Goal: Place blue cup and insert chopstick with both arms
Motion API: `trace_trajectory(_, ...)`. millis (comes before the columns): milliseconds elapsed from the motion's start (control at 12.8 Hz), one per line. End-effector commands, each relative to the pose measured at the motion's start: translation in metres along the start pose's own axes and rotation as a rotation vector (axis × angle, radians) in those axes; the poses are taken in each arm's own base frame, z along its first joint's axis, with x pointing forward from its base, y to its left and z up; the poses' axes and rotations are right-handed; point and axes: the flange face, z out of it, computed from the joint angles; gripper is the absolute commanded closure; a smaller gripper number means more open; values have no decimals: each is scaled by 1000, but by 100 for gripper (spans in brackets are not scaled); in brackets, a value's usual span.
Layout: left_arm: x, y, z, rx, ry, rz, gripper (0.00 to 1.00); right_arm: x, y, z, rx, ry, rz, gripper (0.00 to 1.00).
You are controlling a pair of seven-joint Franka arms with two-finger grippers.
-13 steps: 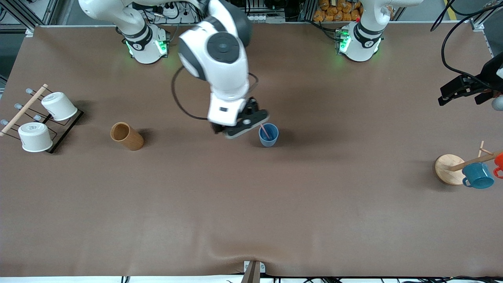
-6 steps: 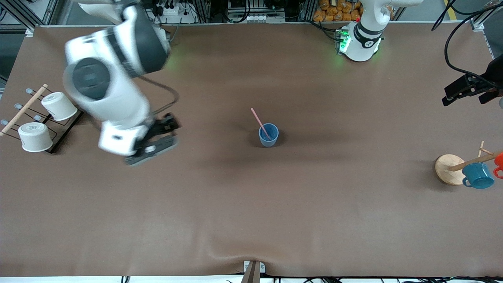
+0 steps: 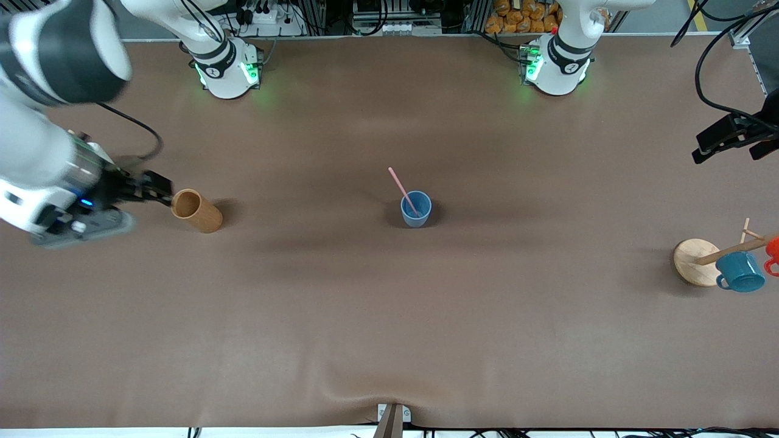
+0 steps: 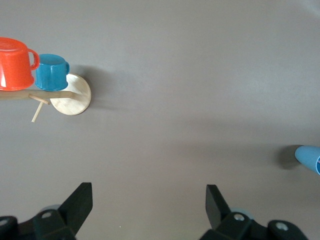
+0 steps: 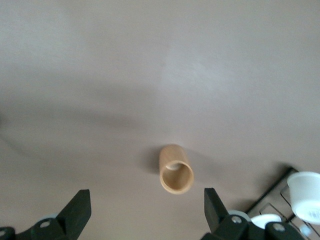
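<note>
The blue cup [image 3: 415,210] stands upright in the middle of the table, and its edge shows in the left wrist view [image 4: 311,157]. The pale-pink chopstick [image 3: 401,188] leans inside the cup, its top tilted toward the robots' bases. Nothing grips either one. My right gripper [image 3: 149,188] [image 5: 146,207] hangs open and empty over the table beside the brown cylinder, well away from the cup. At the left arm's end of the table, my left gripper [image 3: 727,146] [image 4: 148,200] is raised, open and empty.
A brown cylinder [image 3: 196,211] [image 5: 176,170] stands upright toward the right arm's end. White cups on a wire rack [image 5: 306,196] sit beside it. A wooden mug stand [image 3: 697,261] [image 4: 71,95] holds a teal mug [image 3: 740,272] and a red mug [image 4: 15,62].
My right arm has swung away from the blue cup toward its own end of the table, leaving the chopstick standing in the cup. The left gripper has drifted slightly outward.
</note>
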Motion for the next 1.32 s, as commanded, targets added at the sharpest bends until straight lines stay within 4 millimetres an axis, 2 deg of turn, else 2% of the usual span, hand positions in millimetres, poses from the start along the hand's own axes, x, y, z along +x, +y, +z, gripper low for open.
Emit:
trace_trajectory(0,-3,-3,-8,-4,13,-11,0,-63,50,-24,23,20,93,0)
trace_trajectory(156,-3,-3,-7,-2,12,-6,0,-80,82,-38,27,34,156,0)
trace_trajectory(390,-2,-3,-5,-1,9,-3,0,-100,107,-50,38,4,208,0)
trace_trajectory(545,-2,-3,-5,-2,6,0,0,-106,107,-54,59,-13,205,0)
trace_trajectory(935,-5,-5,-7,-2,4,-3,0,-104,85,-62,57,-20,191,0)
trace_trajectory(1247,-4,-5,-7,-2,3,1,0,-105,84,-65,58,-20,198,0)
